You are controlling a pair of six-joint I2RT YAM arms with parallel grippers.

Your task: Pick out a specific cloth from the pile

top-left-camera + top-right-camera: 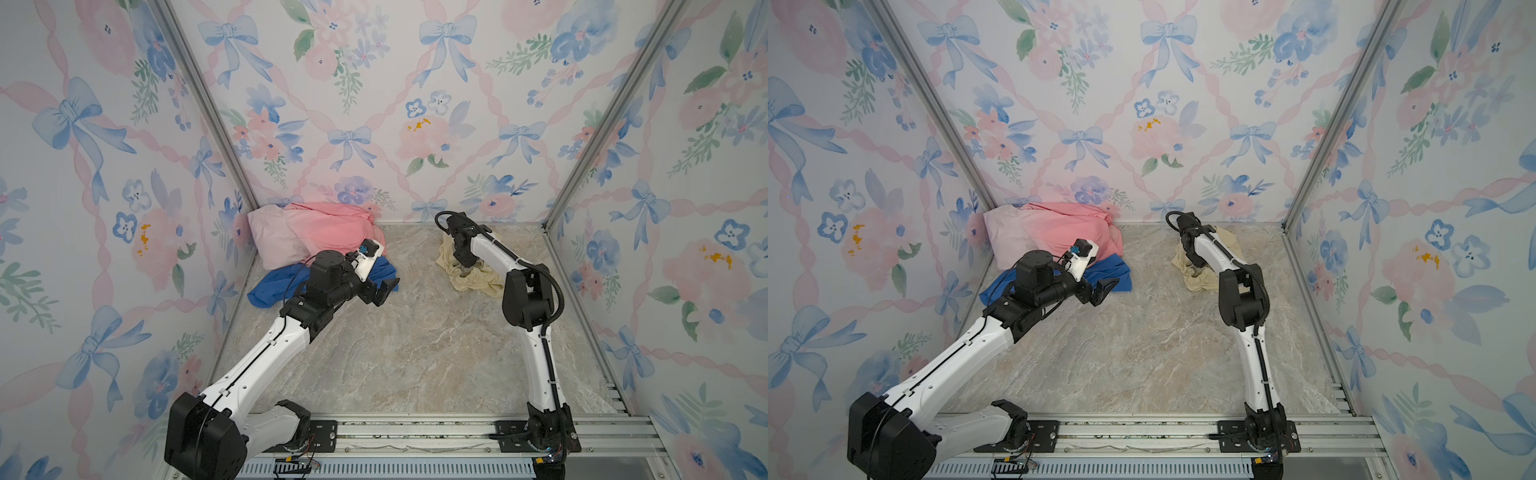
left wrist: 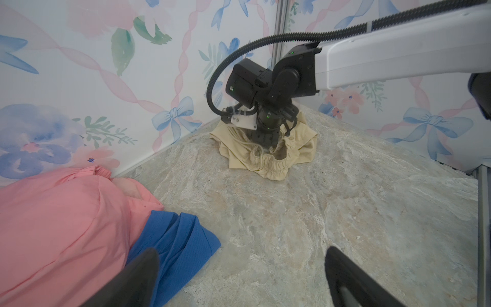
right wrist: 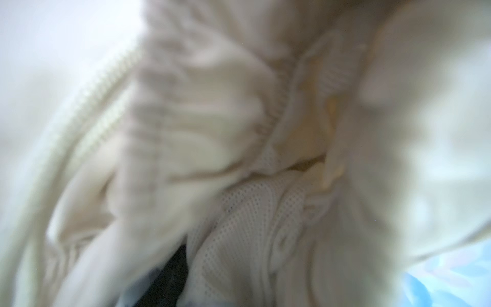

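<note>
While the right gripper [image 2: 267, 142] sits buried in the cloth [image 2: 300, 148], its opening cannot be told | likely light, limp | best hold: gathered hem [image 2: 268, 162] beside its tips

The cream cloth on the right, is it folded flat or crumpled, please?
Crumpled: the cream cloth lies bunched in an uneven heap on the table, not spread flat.

My 2 arms, left arm [image 1: 266, 353] and right arm [image 1: 536, 365], wear white shells between black joint housings. A black corrugated cable [image 2: 292, 37] runs along the right one. The left gripper [image 2: 241, 255] has black fingers [image 2: 140, 276], probably matte; they're blurred. Small green lights [image 2: 268, 116] dot the right wrist.
</note>
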